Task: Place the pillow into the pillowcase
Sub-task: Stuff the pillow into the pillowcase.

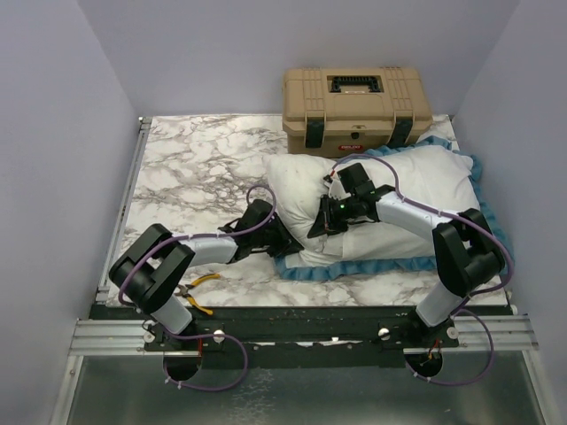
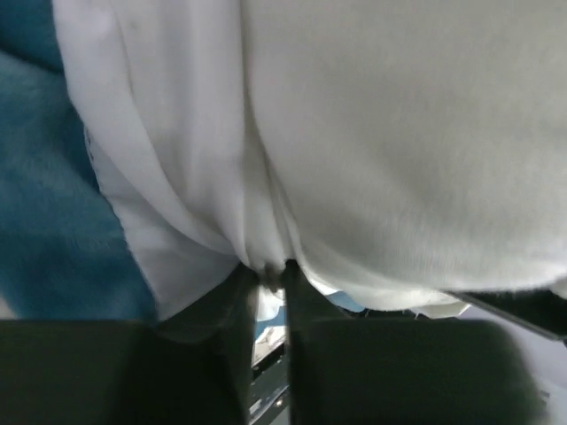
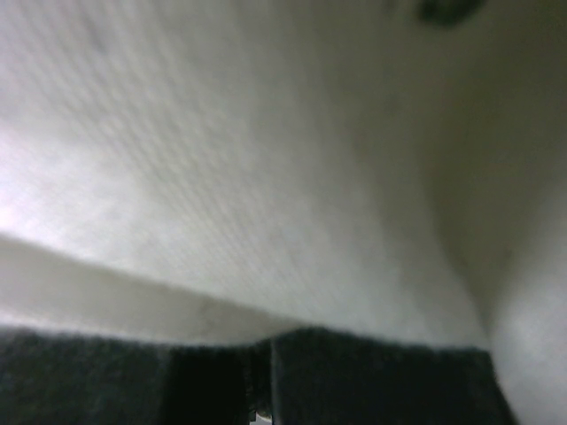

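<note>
Stuffing looked well along: the pillow point(image 1: 416, 190) lay mostly inside the pillowcase point(image 1: 312, 270) on the table point(image 1: 195, 159), left hand point(image 2: 270, 266) clamped on its white edge, right hand point(image 1: 322, 228) closed against the pillow, so that edge next needed lifting over it.

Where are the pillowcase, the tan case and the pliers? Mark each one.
pillowcase point(image 1: 319, 269): top view, blue frill along its near edge.
tan case point(image 1: 357, 106): top view, lid just below the handle.
pliers point(image 1: 204, 281): top view, upper yellow handle.
</note>
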You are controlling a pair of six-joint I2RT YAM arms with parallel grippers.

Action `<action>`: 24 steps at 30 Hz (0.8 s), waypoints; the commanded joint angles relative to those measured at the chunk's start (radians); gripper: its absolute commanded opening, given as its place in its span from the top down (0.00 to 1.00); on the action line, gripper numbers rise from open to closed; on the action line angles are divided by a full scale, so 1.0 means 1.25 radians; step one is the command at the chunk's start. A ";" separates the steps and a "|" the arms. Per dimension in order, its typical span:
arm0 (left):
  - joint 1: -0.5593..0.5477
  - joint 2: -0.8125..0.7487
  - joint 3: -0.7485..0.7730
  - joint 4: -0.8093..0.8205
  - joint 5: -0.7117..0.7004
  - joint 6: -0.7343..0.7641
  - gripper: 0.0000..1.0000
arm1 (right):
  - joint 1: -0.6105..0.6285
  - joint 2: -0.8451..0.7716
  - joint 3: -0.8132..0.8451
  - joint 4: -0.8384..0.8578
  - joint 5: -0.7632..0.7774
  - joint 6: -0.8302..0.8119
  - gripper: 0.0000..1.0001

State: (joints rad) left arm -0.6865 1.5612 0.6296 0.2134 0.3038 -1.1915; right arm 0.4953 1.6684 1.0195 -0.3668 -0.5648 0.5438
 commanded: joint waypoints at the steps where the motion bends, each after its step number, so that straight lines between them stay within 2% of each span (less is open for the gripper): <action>1: -0.013 0.036 0.036 0.038 -0.028 0.002 0.92 | -0.020 0.025 -0.011 -0.054 0.044 0.016 0.97; 2: -0.014 0.034 0.034 0.038 -0.028 0.000 0.99 | -0.021 0.025 -0.010 -0.056 0.046 0.013 0.97; 3: -0.015 0.026 0.030 0.039 -0.030 0.000 1.00 | -0.022 0.023 -0.010 -0.057 0.048 0.010 0.97; 13: -0.018 -0.169 -0.019 0.032 -0.019 -0.054 1.00 | -0.021 0.026 0.014 -0.092 0.098 -0.051 1.00; 24: -0.023 -0.252 0.023 0.025 0.023 -0.049 1.00 | 0.004 0.045 0.025 -0.105 0.129 -0.083 1.00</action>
State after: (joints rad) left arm -0.7090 1.2877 0.6144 0.2245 0.2916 -1.2385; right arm 0.5018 1.6794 1.0523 -0.4164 -0.5232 0.4751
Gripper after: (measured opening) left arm 0.003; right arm 0.048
